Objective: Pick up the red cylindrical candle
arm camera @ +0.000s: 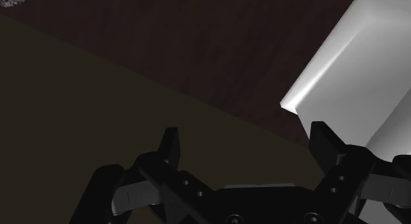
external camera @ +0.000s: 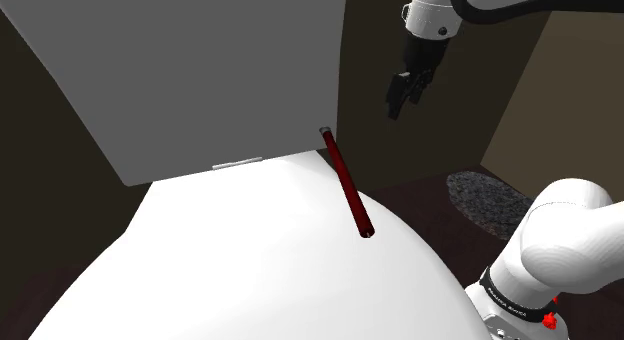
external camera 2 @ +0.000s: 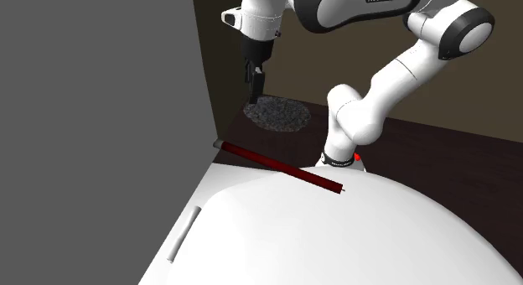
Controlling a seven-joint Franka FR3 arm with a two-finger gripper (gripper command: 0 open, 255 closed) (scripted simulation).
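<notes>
One target: a long thin red candle (external camera: 348, 186); it lies flat on the white table (external camera: 230, 268), running from the upper middle of the shoulder view down toward the centre; nothing touches it
Pincer: the gripper (external camera: 405, 88) hangs in the air at the upper right of the shoulder view, well apart from the candle and off to one side of it; in the wrist view its two fingers (arm camera: 170, 143) stand spread, with nothing between them
Step in hand: the approach, I think; the grasp is not yet begun
Next move: it seems the hand must travel over the table, come down above the middle of the candle, and turn so that one finger stands on each side of the thin body; the candle is round and may roll if pushed
Surface: white, plain, rounded at the edge; a small pale bar (external camera: 237, 163) lies near a big grey panel (external camera: 200, 68) at the upper left
Room: dark floor (external camera: 420, 203); a speckled grey mat (external camera: 490, 198) at the right; brownish walls (external camera: 570, 98) behind
</notes>
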